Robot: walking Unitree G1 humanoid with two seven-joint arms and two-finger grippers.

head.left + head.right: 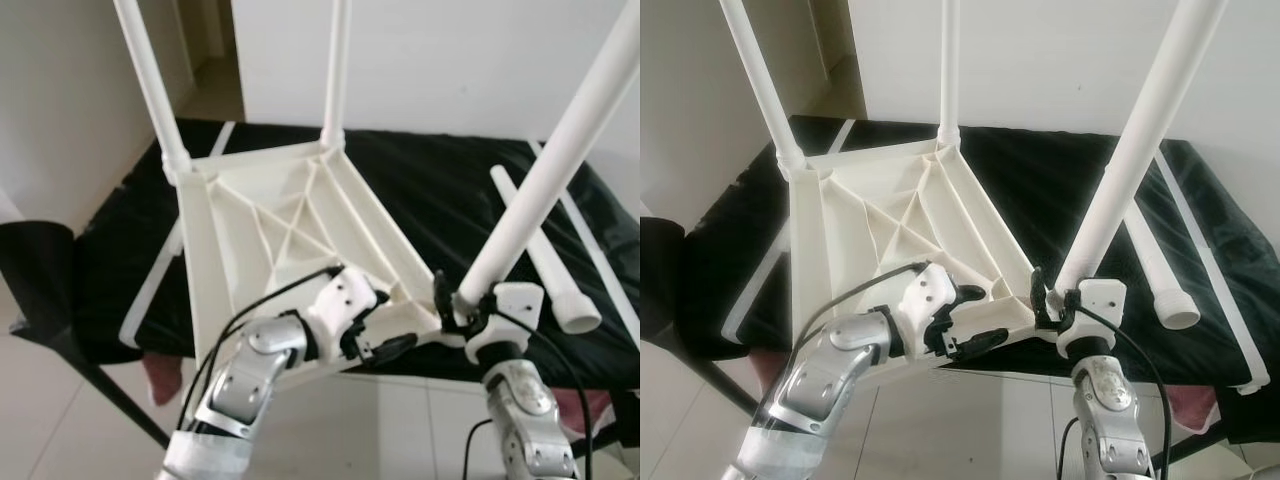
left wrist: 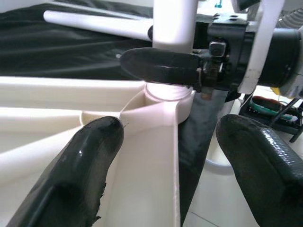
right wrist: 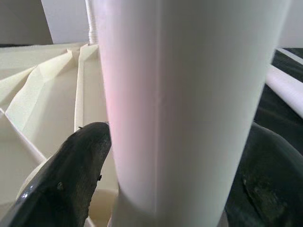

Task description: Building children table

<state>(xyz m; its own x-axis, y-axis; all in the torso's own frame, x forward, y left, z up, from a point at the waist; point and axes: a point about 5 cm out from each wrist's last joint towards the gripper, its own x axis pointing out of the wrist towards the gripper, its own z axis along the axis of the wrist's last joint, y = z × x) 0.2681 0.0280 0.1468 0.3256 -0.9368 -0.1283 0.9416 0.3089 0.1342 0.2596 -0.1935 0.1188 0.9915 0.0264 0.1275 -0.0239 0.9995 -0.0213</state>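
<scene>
White table leg (image 1: 540, 195) was between the open right gripper (image 1: 455, 300) jaws at the upturned tabletop (image 1: 290, 250) corner; left gripper (image 1: 385, 330) jaws were held open astride its near rim.

The upturned table top (image 1: 290, 230) and its legs (image 1: 545, 190) are showing smooth, slightly glossy white plastic; the black cloth (image 1: 440, 190) underneath is looking matt and creased.
</scene>
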